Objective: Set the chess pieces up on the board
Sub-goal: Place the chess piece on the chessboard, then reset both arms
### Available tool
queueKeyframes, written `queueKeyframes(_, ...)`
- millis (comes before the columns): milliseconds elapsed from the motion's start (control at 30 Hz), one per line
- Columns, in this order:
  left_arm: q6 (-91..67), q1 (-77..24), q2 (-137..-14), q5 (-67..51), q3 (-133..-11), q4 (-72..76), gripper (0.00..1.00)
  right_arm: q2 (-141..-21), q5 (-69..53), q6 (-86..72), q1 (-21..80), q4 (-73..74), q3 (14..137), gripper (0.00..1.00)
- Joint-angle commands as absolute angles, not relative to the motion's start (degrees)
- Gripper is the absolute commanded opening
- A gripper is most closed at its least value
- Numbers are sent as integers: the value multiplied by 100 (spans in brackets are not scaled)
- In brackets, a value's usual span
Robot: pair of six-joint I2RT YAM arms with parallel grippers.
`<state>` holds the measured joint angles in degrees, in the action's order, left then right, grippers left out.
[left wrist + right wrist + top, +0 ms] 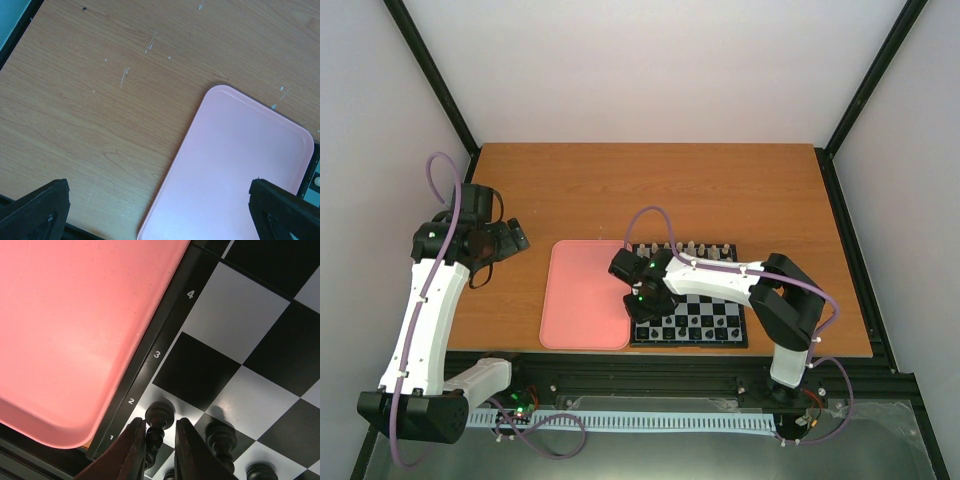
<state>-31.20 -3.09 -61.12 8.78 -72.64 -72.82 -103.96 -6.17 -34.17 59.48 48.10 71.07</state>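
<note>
Right wrist view: the right claw (159, 440) stands narrow around a black pawn (160, 415) at bottom centre. The pawn is upright on the board (235, 305), on the edge square by the rim's "2", close to the tray (75, 315). Whether the claw pinches or merely flanks the pawn, I cannot tell. Lifting off crooked could drag the pawn over, or a finger could clip the next pawn (221, 435) just to the right. The left claw (160, 200) hangs wide and empty over the table beside the tray.
</note>
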Motion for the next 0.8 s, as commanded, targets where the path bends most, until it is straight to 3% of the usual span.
queueKeyframes(0,-2988,-285,-6065,896,-7295,-7180,100,-10367,-558,-3440,5917,4805,7172,19)
queueKeyframes(233,-2963,-282,-6038,875,-7334,-7208,100,-10168,-349,-3437,5920,5044,7552,30)
queueKeyframes(533,-2862,-285,-5944,804,-7343,-7276,100,-9871,-80,-3534,5915,5309,7962,56)
queueKeyframes(600,-2850,-282,-5922,785,-7311,-7300,100,-9836,-32,-3565,5888,5366,7992,67)
queueKeyframes(667,-2845,-283,-5915,753,-7264,-7324,100,-9821,-13,-3557,5844,5446,8056,98)
queueKeyframes(767,-2850,-286,-5928,685,-7238,-7374,100,-9809,75,-3534,5789,5606,8197,100)
